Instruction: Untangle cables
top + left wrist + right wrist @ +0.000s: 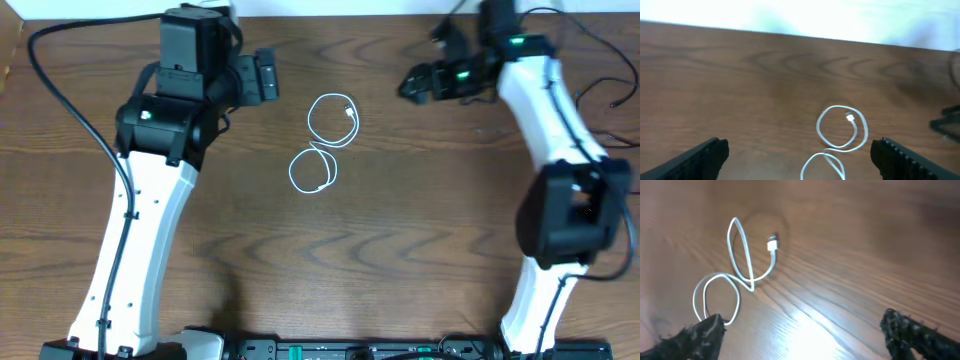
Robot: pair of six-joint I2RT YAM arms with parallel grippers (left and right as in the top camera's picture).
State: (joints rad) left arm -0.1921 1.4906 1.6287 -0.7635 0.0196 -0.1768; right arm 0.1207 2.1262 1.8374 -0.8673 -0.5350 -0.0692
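One white cable [318,147] is stretching from 1 to 7 o'clock, lying equally near the left pincer [268,78] and right pincer [408,84], both gaping apart.

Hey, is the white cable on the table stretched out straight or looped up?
Looped: the white cable lies flat on the table in two rings joined like a figure eight.

1. I see the white cable [325,145] lying in the middle of the table [400,250], with bare wood all around it.
2. My left gripper [268,78] has a free path across to it.
3. My right gripper [412,84] has the same from the opposite side.
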